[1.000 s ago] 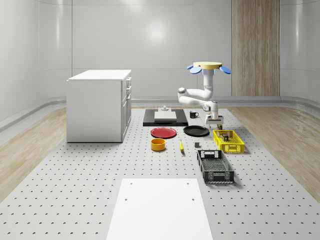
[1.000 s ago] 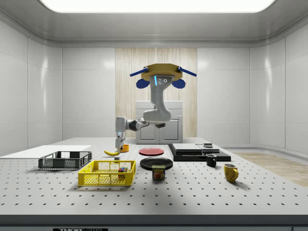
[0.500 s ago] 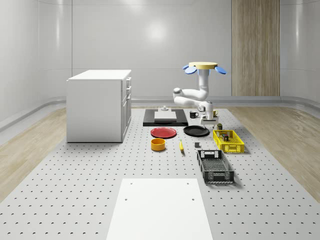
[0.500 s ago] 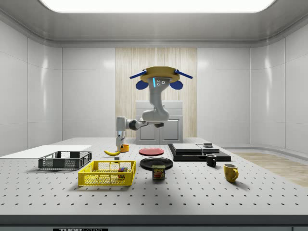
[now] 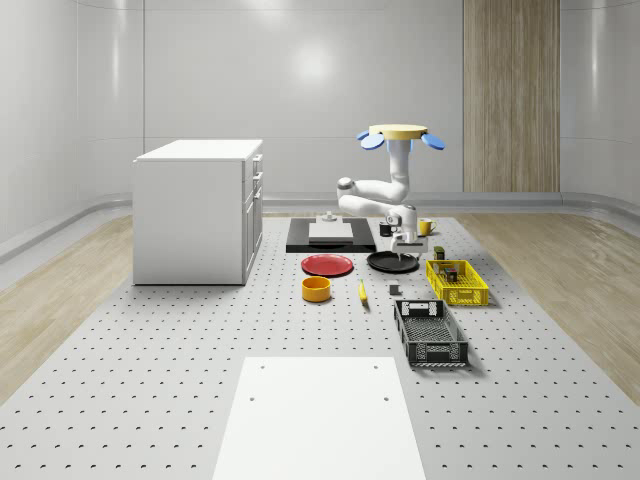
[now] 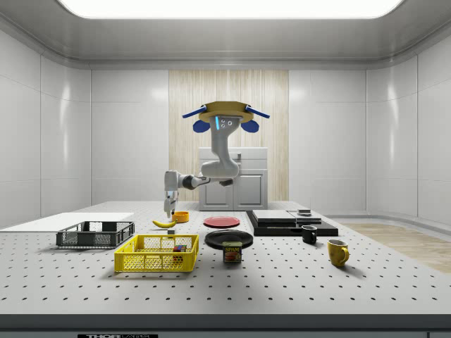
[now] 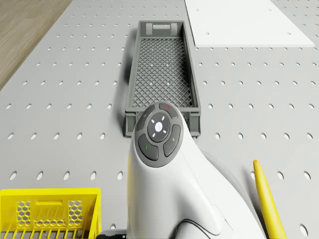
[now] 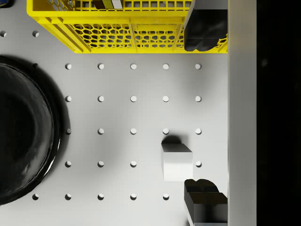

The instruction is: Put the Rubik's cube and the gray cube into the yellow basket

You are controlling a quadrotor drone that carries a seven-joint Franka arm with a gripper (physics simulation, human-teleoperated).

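Hovering near the black plate (image 5: 392, 262), drone has its pincer (image 8: 205, 113) spread and empty, gray cube (image 8: 177, 161) on tabletop (image 8: 117, 117) toward 7 o'clock of pincer centre, yellow basket (image 8: 117, 35) at 12.

Cube (image 8: 177, 161) on table – near plate (image 8: 23, 132) & basket (image 8: 127, 35)

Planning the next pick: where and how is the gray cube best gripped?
Take the gray cube across two opposite flat side faces, coming straight down from above. It sits flat and alone on the table, apart from the black plate and the yellow basket, so every side looks free.
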